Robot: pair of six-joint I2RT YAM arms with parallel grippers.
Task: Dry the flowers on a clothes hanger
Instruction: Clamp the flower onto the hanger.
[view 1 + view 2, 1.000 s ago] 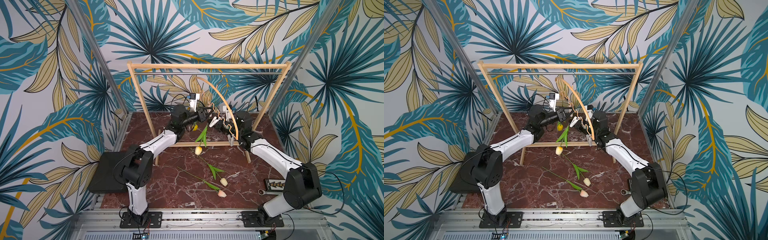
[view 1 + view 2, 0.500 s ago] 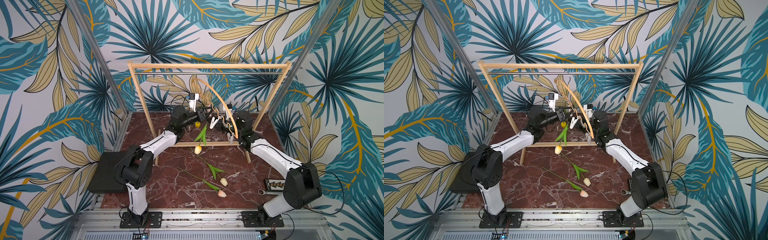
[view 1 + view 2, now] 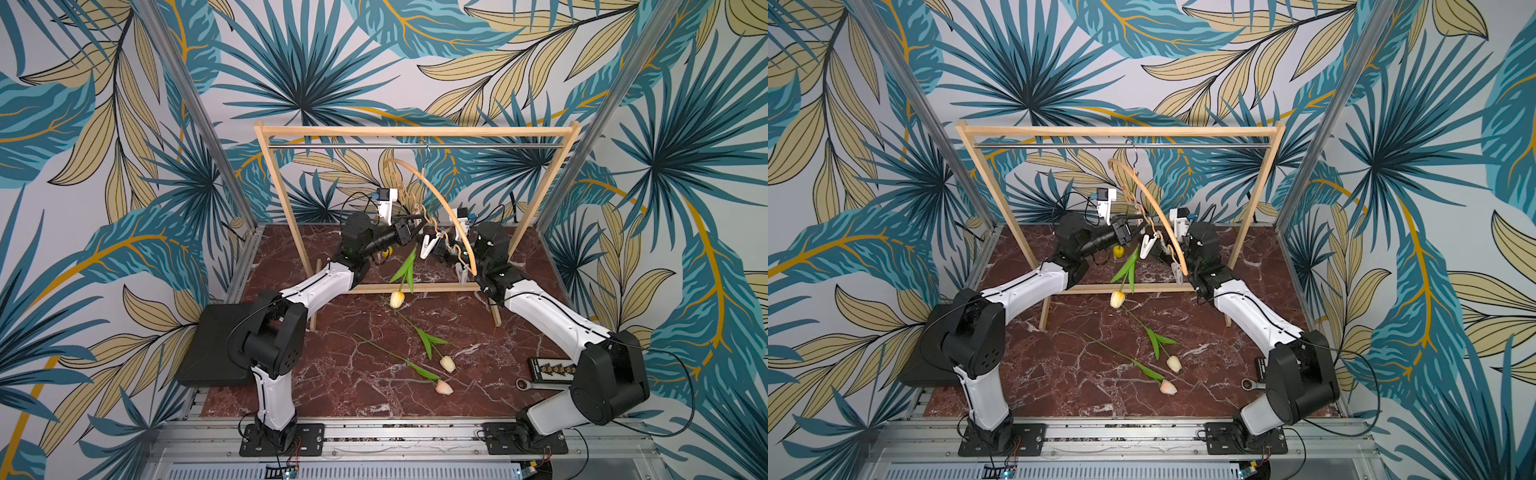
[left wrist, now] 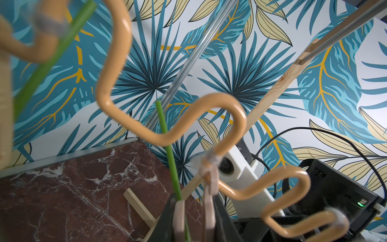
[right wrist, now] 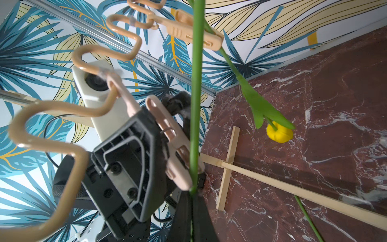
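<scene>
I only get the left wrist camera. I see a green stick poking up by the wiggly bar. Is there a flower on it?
Observer: Yes, an orange-yellow tulip hangs head down at its lower end.
Operator: Who's holding it?
Observer: The right gripper is pinched shut on its stem.
Operator: Any more flowers?
Observer: A cream-white tulip and a pink tulip lie on the table.

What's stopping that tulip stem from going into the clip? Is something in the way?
Nothing visible. The right gripper holds the stem right against the clip, which the left gripper is pinching; no other thing sits between them.
</scene>
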